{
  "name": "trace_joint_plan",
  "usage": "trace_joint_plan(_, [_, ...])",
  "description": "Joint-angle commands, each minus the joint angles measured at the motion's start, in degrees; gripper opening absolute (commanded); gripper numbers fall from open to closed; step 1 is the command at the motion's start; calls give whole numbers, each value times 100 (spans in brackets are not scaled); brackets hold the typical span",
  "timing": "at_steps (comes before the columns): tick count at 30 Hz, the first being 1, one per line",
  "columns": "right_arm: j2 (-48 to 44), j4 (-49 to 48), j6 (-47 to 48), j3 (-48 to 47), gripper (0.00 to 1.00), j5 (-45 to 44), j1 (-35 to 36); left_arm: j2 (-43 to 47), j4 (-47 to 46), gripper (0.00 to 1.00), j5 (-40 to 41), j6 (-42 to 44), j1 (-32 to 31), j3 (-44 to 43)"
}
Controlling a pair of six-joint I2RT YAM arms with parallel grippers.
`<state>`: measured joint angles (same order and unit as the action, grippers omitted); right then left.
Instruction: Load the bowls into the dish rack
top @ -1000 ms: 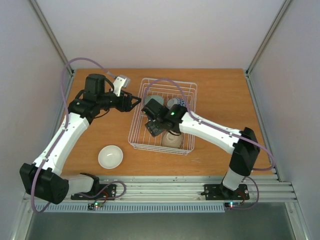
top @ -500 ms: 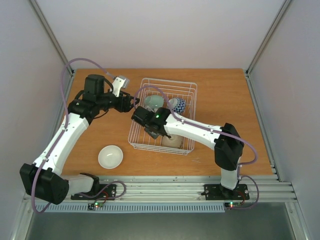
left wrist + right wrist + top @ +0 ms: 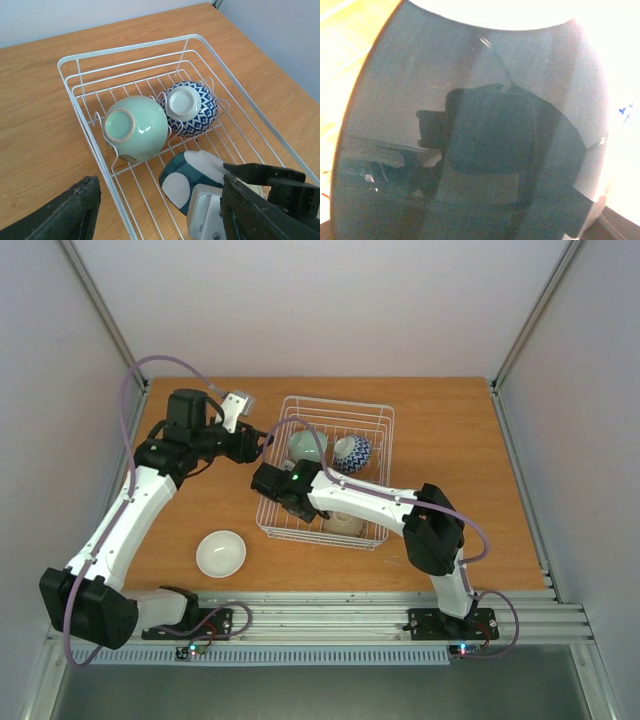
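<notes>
Rack: a white wire dish rack point(image 3: 125, 49) sits mid-table on an orange wooden table point(image 3: 450, 440). The widest stretch of wood lies to its right.
Bowls: five round bowls in all.
In the rack: a glossy mint bowl point(image 3: 142, 132) and a blue-patterned bowl point(image 3: 197, 112) lean side by side, foot rings up, at the far end. A cream bowl point(image 3: 345, 524) lies at the near edge.
Outside: a white bowl point(image 3: 221, 553) sits rim-up, just off the rack's near-left corner.
Right gripper point(image 3: 268, 487): it is pressed against a dark teal, white-spotted bowl point(image 3: 182, 175) inside the near-left rim. Its fingers are gripping that bowl.
Left gripper point(image 3: 263, 445): it hovers at the rack's left rim with its fingers spread wide, holding nothing.
</notes>
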<state>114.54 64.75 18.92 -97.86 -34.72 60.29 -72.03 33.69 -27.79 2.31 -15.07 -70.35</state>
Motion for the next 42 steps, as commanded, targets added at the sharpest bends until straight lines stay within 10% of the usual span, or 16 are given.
trace_joint_plan(1, [234, 117, 165, -261, 1, -296, 153, 239, -204, 66, -175, 69, -62, 12])
trace_joint_plan(25, [1637, 1299, -262, -1378, 5, -1436, 255, 226, -188, 66, -253, 69, -51, 58])
trace_joint_plan(42, [1564, 1163, -134, -1351, 60, -1164, 255, 224, -212, 66, -227, 77, -50, 90])
